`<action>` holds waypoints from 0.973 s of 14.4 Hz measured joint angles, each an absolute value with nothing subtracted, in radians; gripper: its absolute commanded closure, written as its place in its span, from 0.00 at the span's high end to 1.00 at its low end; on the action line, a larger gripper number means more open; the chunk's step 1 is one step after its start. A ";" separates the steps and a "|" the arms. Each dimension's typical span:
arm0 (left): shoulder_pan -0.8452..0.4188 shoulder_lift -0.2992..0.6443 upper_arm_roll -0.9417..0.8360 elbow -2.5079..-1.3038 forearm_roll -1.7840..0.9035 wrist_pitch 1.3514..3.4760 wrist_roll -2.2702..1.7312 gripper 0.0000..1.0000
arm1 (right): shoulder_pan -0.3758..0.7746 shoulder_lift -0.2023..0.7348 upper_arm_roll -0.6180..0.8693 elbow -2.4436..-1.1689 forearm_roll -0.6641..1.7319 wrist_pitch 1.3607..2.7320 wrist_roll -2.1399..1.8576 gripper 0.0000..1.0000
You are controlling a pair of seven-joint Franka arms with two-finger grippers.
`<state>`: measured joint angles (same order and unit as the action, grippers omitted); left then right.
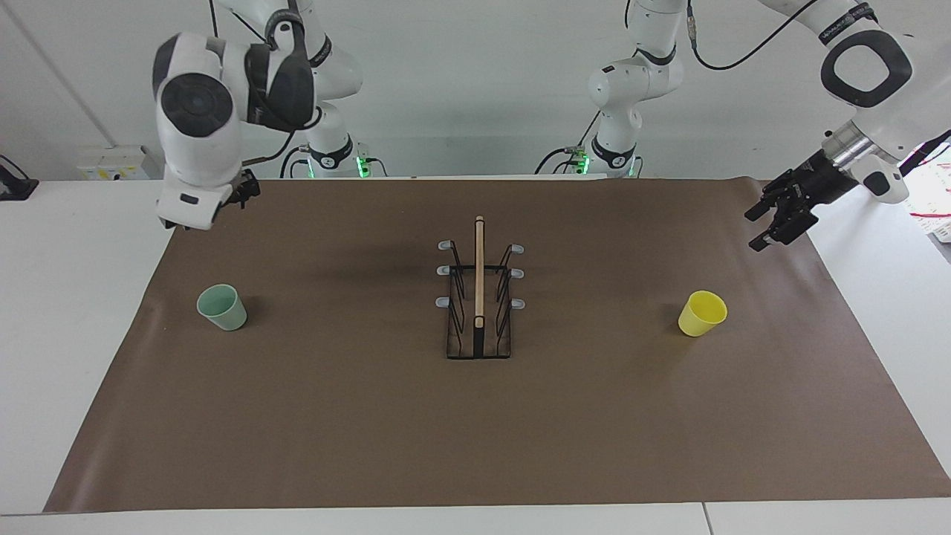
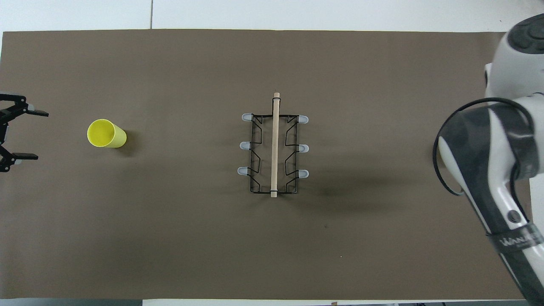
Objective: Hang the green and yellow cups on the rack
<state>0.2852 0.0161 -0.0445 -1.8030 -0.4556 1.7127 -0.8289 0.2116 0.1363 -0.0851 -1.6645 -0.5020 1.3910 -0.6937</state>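
The pale green cup (image 1: 221,307) stands upright on the brown mat toward the right arm's end; the right arm hides it in the overhead view. The yellow cup (image 1: 702,313) (image 2: 106,133) stands upright toward the left arm's end. The black wire rack (image 1: 479,297) (image 2: 274,148) with its wooden bar stands at the mat's middle, with all its grey-tipped prongs bare. My left gripper (image 1: 759,229) (image 2: 33,135) is open and empty, raised over the mat's edge beside the yellow cup. My right gripper (image 1: 241,192) is raised over the mat's edge, mostly hidden by its wrist.
The brown mat (image 1: 475,431) covers most of the white table (image 1: 67,297). A white box (image 1: 111,162) sits at the table's edge by the right arm's end. A pale crate (image 1: 932,197) shows at the left arm's end.
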 measured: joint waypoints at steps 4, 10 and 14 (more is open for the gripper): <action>0.304 0.159 -0.044 -1.803 -0.535 1.754 -0.987 1.00 | 0.306 0.177 -0.077 -1.768 -0.681 1.460 -0.958 1.00; 0.404 0.355 -0.043 -1.808 -0.648 1.816 -1.018 1.00 | 0.386 0.177 -0.061 -1.969 -0.823 1.662 -0.987 1.00; 0.413 0.386 -0.047 -1.885 -0.763 1.922 -1.019 1.00 | 0.348 0.169 -0.065 -2.109 -0.889 1.890 -0.988 1.00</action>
<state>0.4132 0.3864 -0.0474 -1.8850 -0.7626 1.9218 -1.0188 0.3482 0.1687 -0.0649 -2.1091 -0.8895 1.8897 -0.9884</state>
